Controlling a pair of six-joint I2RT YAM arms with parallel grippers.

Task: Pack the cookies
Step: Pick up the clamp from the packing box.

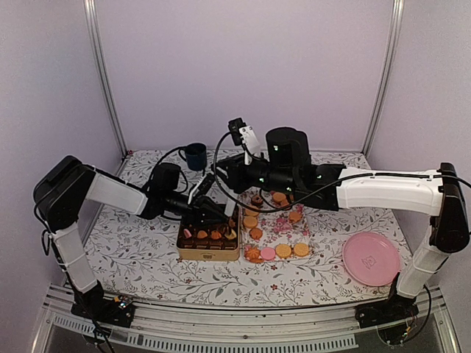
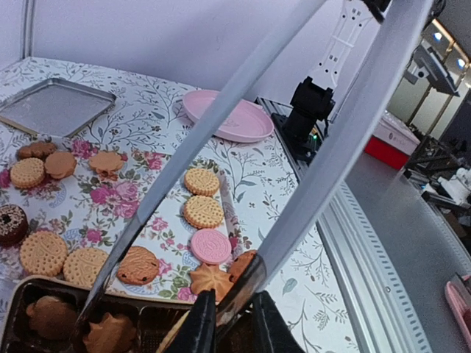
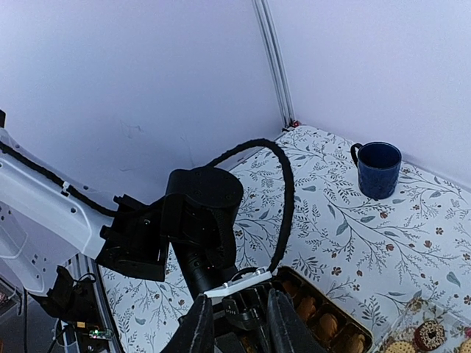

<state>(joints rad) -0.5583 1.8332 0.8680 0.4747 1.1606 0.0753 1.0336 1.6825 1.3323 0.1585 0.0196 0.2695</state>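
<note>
Near edge of bench (image 1: 147,272): pink plate (image 1: 372,259) toward the right corner, well apart from everything else.

Centre: gold tin (image 1: 208,255) with a few cookies in its compartments. Most cookies (image 2: 202,212) lie loose on a rose-printed sheet (image 2: 110,195) just right of the tin.

Left fingers (image 2: 197,327) are low over the tin and close together. Of two long silvery blades (image 2: 213,125), one ends in a compartment and the other between these fingers. Clenched or not, cannot tell.

Right fingers (image 3: 197,327) are above the tin's far edge with dark hardware between them; grasp unclear.

The right forearm hides the sheet's far part from above. Beyond the sheet is a metal tray (image 2: 55,107).

Far left: blue mug (image 3: 378,169) with open bench around it.
</note>
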